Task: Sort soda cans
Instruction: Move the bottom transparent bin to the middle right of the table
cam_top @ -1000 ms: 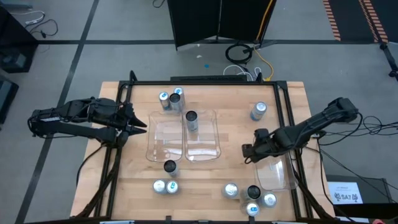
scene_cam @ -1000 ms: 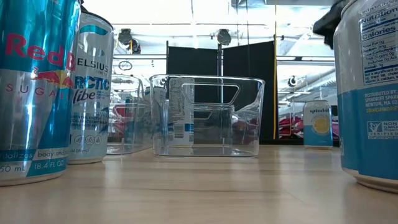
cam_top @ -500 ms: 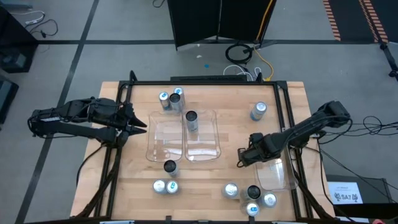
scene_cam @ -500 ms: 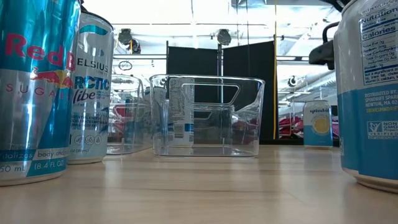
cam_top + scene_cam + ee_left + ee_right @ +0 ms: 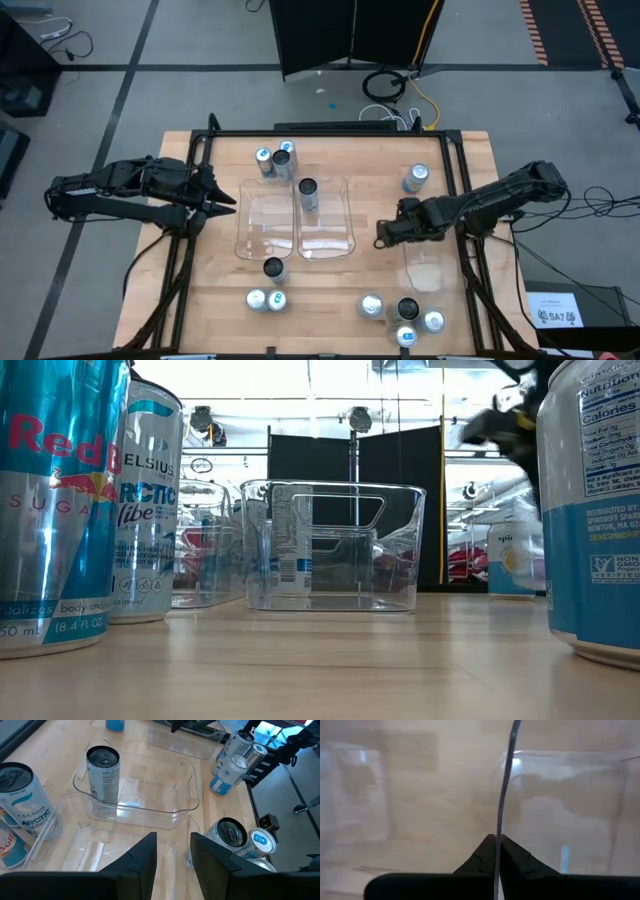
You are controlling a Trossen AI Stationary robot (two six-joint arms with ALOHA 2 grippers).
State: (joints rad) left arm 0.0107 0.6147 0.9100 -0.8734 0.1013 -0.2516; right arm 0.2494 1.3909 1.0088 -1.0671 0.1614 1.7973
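Several soda cans stand upright about the table: three at the far left (image 5: 275, 158), one (image 5: 417, 178) at the far right, a cluster near the front right (image 5: 405, 312) and others front left (image 5: 267, 299). One black-topped can (image 5: 308, 193) stands inside a clear tray (image 5: 335, 240). My right gripper (image 5: 388, 238) is right of the centre, shut on a third clear tray (image 5: 435, 270). My left gripper (image 5: 228, 203) waits open at the table's left side, holding nothing. My right gripper pinches the clear tray's thin wall (image 5: 501, 815) between its two fingers, one finger on each side of it. The fingers come from above, pointing down, at the tray's end toward the table's left. Whether the tray's bottom is off the table I cannot tell.
Two clear trays (image 5: 262, 225) lie side by side in the middle. A black frame (image 5: 455, 150) runs round the table's far edge and sides. Bare wood (image 5: 380, 185) lies between the middle trays and the far-right can.
My right gripper has shut on the tray's wall and gone toward the table's left and far edges. The tray has slid with it, away from the cluster of cans at the front right.
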